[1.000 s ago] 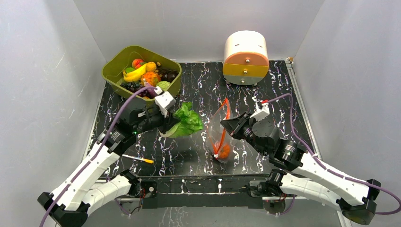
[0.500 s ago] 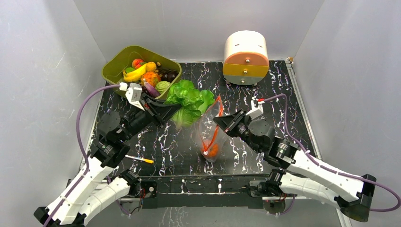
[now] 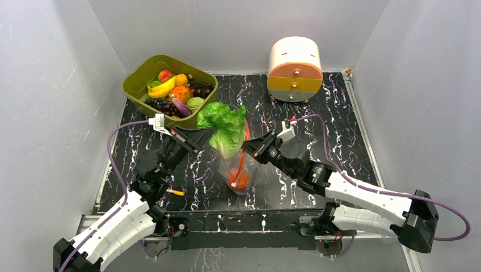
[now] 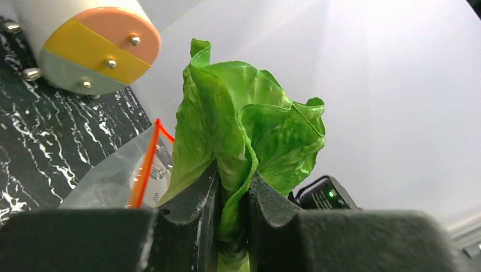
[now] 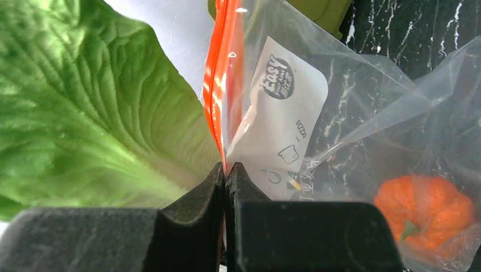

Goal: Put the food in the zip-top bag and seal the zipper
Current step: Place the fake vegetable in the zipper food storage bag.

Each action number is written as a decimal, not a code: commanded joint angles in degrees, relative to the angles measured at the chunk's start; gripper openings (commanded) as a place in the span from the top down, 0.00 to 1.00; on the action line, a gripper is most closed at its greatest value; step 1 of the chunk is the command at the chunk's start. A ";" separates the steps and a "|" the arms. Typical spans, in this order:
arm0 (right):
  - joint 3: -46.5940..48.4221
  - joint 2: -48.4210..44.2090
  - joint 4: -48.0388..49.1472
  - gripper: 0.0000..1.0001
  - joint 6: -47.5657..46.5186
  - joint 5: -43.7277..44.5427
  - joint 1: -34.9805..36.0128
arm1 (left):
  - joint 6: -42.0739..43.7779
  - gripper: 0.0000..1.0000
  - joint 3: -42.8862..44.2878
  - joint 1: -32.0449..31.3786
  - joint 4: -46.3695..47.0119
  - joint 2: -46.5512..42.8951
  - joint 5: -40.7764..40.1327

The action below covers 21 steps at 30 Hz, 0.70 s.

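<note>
left gripper [image 4: 230, 226] clamped on the lettuce [image 3: 227, 127]; right gripper [image 5: 227, 187] pinching the zip-top bag [image 5: 283, 113] by its zipper [image 5: 221, 85]; next I'd ease the lettuce into the mouth

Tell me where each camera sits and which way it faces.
Top external: above and behind the arms, looking down at the table; both arms show.
Left wrist: on the left arm, facing the lettuce in the left claw.
Right wrist: on the right arm, facing the zipper in the right claw.
All share lettuce and zip-top bag.

The left gripper [image 3: 207, 134] has lifted the lettuce [image 3: 227, 126] up beside the zip-top bag [image 3: 235, 170].
</note>
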 commanded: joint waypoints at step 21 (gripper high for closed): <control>-1.39 -0.06 8.64 1.00 4.20 -1.94 -0.55 | 7.14 1.00 -9.30 -0.22 1.84 -2.98 -11.38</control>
